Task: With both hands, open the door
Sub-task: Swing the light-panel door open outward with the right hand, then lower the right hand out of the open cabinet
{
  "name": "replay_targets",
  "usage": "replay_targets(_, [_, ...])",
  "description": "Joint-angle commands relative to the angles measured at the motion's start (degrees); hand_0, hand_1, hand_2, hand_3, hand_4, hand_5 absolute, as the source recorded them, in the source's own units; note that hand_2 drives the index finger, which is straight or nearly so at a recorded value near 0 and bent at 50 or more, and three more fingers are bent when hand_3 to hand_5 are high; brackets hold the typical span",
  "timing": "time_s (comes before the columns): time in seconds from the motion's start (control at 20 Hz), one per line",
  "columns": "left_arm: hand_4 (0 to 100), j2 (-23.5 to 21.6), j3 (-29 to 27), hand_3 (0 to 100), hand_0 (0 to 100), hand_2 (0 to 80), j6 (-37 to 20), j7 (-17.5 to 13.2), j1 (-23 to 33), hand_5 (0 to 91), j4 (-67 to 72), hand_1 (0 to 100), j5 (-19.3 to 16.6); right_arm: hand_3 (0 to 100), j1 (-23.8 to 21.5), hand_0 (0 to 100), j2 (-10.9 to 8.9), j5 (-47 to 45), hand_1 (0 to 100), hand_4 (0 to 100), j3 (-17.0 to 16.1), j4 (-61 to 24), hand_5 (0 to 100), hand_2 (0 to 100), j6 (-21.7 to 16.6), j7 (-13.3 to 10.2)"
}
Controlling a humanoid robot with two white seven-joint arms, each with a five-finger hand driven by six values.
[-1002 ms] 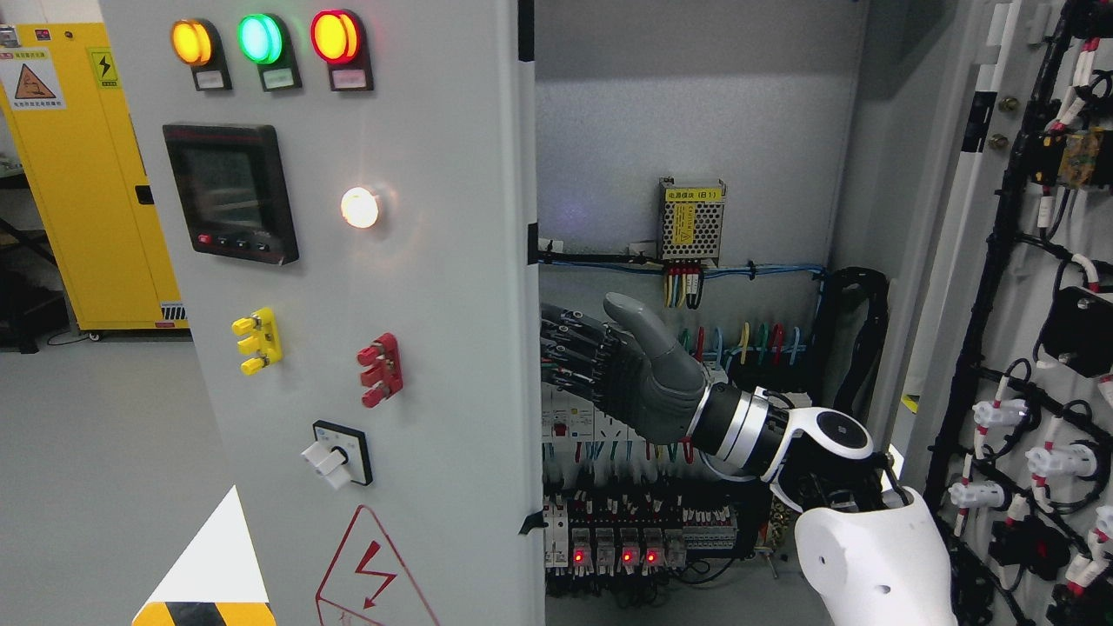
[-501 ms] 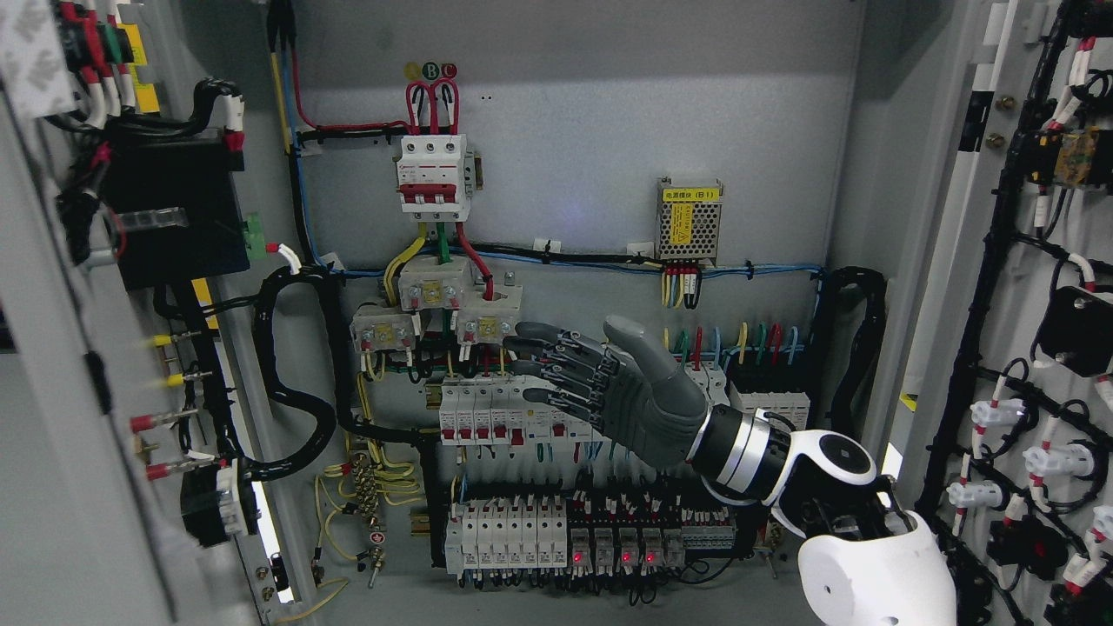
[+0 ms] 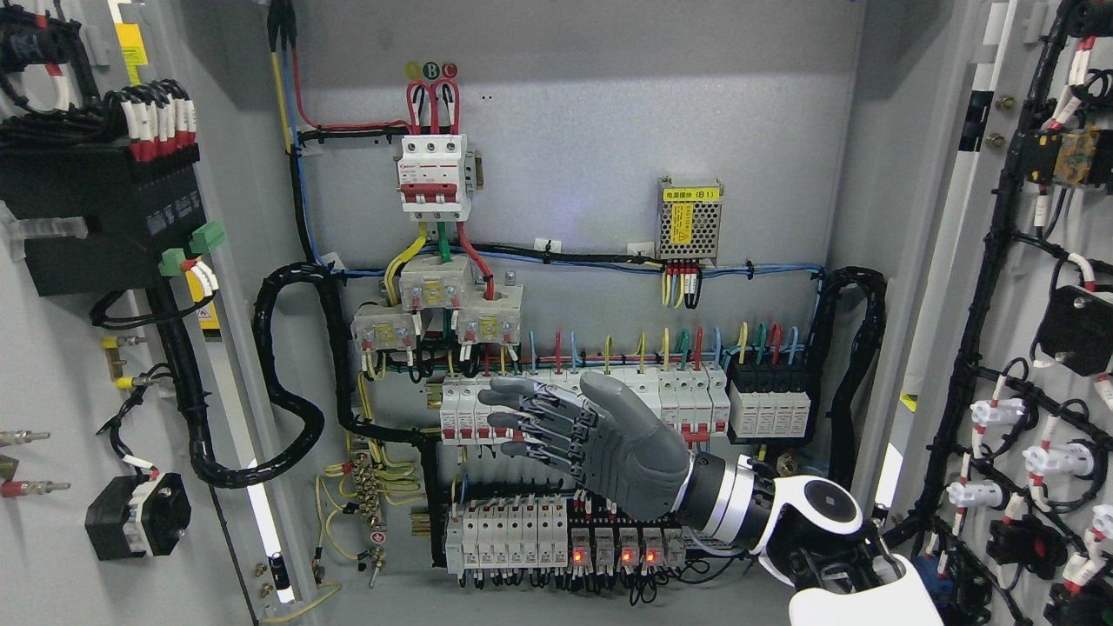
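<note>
The cabinet (image 3: 609,130) stands open: its left door (image 3: 52,539) is swung wide at the left edge (the right door (image 3: 1000,261) likewise, opposite). The right hand (image 3: 556,426) hovers before the breaker rows (image 3: 609,404), fingers spread, holding nothing.

One robot hand, the right hand (image 3: 600,439), shows four fingers (image 3: 522,405) and a thumb, spread and holding nothing. Two cabinet doors stand open: the left door (image 3: 52,556) far left of the fingers, the right door (image 3: 965,287) far to their right. Above the fingers are one red-and-white breaker (image 3: 433,178), three white terminal blocks (image 3: 435,283) and one mesh-cased power supply (image 3: 691,222). Well left of the fingers sit two green connectors (image 3: 193,248) and one black socket (image 3: 139,515). Just below them, at least three red indicator lights (image 3: 624,556) glow.
</note>
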State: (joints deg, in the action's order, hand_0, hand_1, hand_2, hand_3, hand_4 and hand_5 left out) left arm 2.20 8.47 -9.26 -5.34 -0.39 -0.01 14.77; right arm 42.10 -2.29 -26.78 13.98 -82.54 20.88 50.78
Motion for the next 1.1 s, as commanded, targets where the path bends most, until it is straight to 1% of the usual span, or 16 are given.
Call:
replay_targets(0.0, [0, 0.3, 0.1, 0, 0, 0.0, -0.1, 0.0, -1.5, 0.0, 1.1, 0, 0.0, 0, -3.3, 24, -0.08, 0.3, 0, 0, 8.0, -7.4, 0, 0, -0.3, -0.2])
replay_targets(0.1, [0, 0.3, 0.1, 0, 0, 0.0, -0.1, 0.0, -1.5, 0.0, 1.1, 0, 0.0, 0, -4.6, 24, -0.08, 0.5, 0, 0, 10.1, -8.6, 0, 0, -0.5, -0.2])
replay_targets(0.25, [0, 0.3, 0.1, 0, 0, 0.0, -0.1, 0.0, -1.6, 0.0, 1.1, 0, 0.0, 0, -6.3, 24, 0.27, 0.6, 0, 0, 11.9, -10.0, 0, 0, -0.6, -0.2])
replay_targets(0.3, [0, 0.3, 0.1, 0, 0, 0.0, -0.1, 0.0, -1.5, 0.0, 1.1, 0, 0.0, 0, -7.0, 24, 0.36, 0.6, 0, 0, 12.7, -10.3, 0, 0, -0.6, -0.7])
replay_targets(0.4, [0, 0.3, 0.1, 0, 0, 0.0, -0.1, 0.0, -1.6, 0.0, 1.0, 0, 0.0, 0, -8.3, 24, 0.53, 0.5, 0, 0, 13.9, -11.6, 0, 0, -0.7, -2.5])
replay_targets(0.45, [0, 0.3, 0.1, 0, 0, 0.0, -0.1, 0.0, -1.6, 0.0, 1.0, 0, 0.0, 0, -8.9, 24, 0.62, 0.4, 0, 0, 14.1, -12.2, 0, 0, -0.8, -2.7])
replay_targets(0.55, [0, 0.3, 0.1, 0, 0, 0.0, -0.1, 0.0, -1.6, 0.0, 1.0, 0, 0.0, 0, -9.8, 24, 1.59, 0.4, 0, 0, 15.4, -13.2, 0, 0, -0.8, -2.8])
replay_targets(0.7, [0, 0.4, 0.1, 0, 0, 0.0, -0.1, 0.0, -1.6, 0.0, 1.0, 0, 0.0, 0, -11.6, 24, 1.85, 0.6, 0, 0, 17.7, -14.6, 0, 0, -0.8, -3.0])
replay_targets(0.8, [0, 0.4, 0.1, 0, 0, 0.0, -0.1, 0.0, -1.6, 0.0, 1.0, 0, 0.0, 0, -12.5, 24, 2.9, 0.6, 0, 0, 18.5, -14.7, 0, 0, -0.8, -5.1])
replay_targets(0.85, [0, 0.4, 0.1, 0, 0, 0.0, -0.1, 0.0, -1.6, 0.0, 1.0, 0, 0.0, 0, -12.9, 24, 3.43, 0.6, 0, 0, 18.6, -14.7, 0, 0, -0.8, -5.7])
replay_targets(1.0, [0, 0.4, 0.1, 0, 0, 0.0, -0.1, 0.0, -1.6, 0.0, 1.0, 0, 0.0, 0, -14.6, 24, 5.63, 0.6, 0, 0, 19.3, -14.8, 0, 0, -0.8, -6.0])
replay_targets(1.05, [0, 0.4, 0.1, 0, 0, 0.0, -0.1, 0.0, -1.6, 0.0, 1.0, 0, 0.0, 0, -14.9, 24, 6.68, 0.6, 0, 0, 19.4, -14.9, 0, 0, -0.7, -6.0])
